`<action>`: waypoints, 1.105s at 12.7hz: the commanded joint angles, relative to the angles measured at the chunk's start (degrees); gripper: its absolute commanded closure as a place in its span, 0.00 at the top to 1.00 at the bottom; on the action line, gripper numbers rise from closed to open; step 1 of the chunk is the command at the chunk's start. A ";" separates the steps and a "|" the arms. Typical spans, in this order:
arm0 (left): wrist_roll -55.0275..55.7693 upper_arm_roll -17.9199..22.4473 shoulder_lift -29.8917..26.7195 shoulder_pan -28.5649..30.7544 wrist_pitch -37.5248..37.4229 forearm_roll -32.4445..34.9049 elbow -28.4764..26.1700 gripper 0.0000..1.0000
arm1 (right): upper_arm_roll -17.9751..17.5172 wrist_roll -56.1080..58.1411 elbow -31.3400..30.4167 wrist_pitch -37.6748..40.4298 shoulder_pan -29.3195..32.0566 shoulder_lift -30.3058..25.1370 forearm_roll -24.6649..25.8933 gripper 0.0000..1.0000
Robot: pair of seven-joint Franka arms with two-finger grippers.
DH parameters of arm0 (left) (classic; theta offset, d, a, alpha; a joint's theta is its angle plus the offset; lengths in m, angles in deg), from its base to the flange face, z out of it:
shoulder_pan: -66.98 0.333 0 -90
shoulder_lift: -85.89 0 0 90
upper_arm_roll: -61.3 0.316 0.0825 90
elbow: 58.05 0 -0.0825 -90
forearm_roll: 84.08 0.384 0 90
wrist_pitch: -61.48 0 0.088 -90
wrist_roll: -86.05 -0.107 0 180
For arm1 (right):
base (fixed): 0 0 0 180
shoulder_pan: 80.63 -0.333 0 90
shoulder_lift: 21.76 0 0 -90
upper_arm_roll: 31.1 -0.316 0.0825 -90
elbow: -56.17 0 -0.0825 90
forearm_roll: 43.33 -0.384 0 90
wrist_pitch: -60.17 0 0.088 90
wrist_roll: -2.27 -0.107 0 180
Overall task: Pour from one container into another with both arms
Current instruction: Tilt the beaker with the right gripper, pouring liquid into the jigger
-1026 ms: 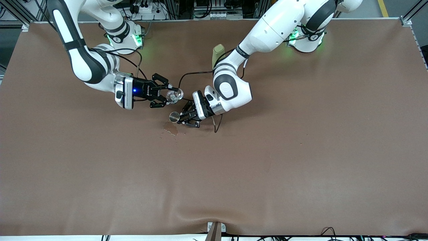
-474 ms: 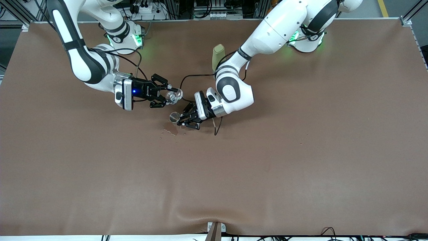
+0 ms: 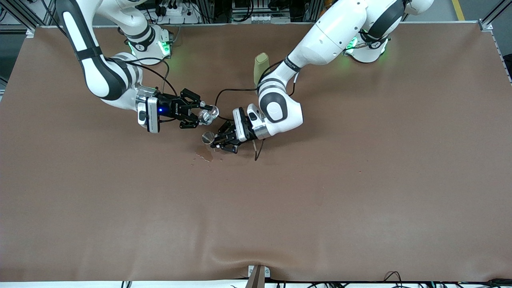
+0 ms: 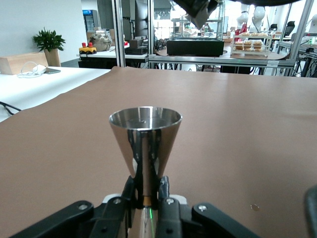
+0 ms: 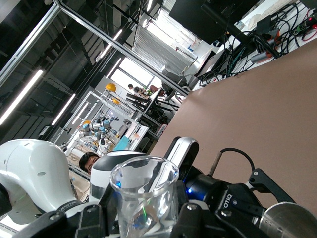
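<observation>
The right gripper (image 3: pixel 202 114) is closed on the cup (image 3: pixel 208 114) and holds it tilted in the air, its mouth turned to about four o'clock in the front view; the left gripper (image 3: pixel 214 141) is closed narrow on the waist of the jigger (image 3: pixel 207 137), which stands upright with its round rim up; both are near the middle of the table (image 3: pixel 360 200), a little toward the right arm's end. The cup is at about twelve o'clock from the jigger, very close but apart.

In the right wrist view the cup (image 5: pixel 144 201) looks almost empty, and I cannot see liquid in it for sure; in the left wrist view the jigger (image 4: pixel 145 144) has a shiny inside, and I cannot tell how full it is. A dark wet stain (image 3: pixel 205 155) lies on the table at six o'clock from the jigger, so I judge that some liquid missed it. My judgement is that the pouring is under way or near its end; what is left is to bring the cup upright and to put both down.

For moving there is much open table at six o'clock and three o'clock from the grippers; the edges are well apart. A bottle (image 3: pixel 261 68) stands at about one o'clock, close to the left arm (image 3: pixel 320 40), and cables hang near both wrists; these need care.
</observation>
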 commanded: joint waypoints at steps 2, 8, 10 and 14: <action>-4.57 -0.08 -0.16 1.50 -4.59 -2.07 -1.93 0.00 | 0.35 -1.06 -0.25 0.08 0.48 0.27 -1.15 0.13; -5.01 -0.08 -0.25 1.77 -4.94 -1.19 -1.94 0.00 | 0.27 -5.70 -0.25 0.34 0.40 1.16 -1.07 0.13; -4.92 -0.08 -0.25 1.68 -4.86 -1.19 -1.94 0.00 | 0.27 -8.17 -0.25 0.43 0.23 1.16 -1.07 0.13; -5.01 -0.08 0.10 1.68 -4.86 -1.19 -1.85 0.00 | 0.27 -10.10 -0.25 0.52 0.31 1.24 -1.07 0.13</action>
